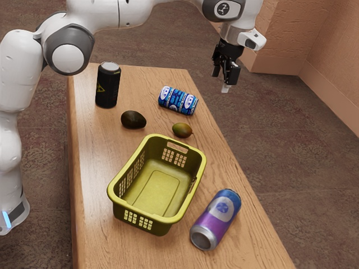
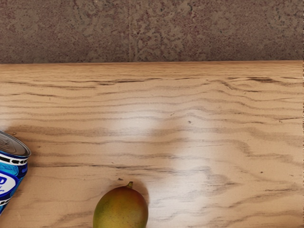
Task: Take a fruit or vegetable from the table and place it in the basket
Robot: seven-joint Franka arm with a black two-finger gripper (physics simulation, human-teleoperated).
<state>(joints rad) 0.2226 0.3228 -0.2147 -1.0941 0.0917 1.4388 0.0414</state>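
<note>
High over table (image 1: 224,168), tool (image 1: 221,82) hangs with fingers apart. Below, mango (image 1: 182,130) lies between blue can (image 1: 178,101) and green basket (image 1: 119,203). Dark avocado (image 1: 133,120) lies near upright black can (image 1: 107,87).

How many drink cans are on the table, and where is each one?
3. The black can stands upright near the avocado; the blue can lies on its side near the mango; the purple-and-blue can lies beside the basket.

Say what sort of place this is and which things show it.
Probably a robot practice area: a jointed robot arm stands beside a wooden table bearing a yellow-green basket.
</note>
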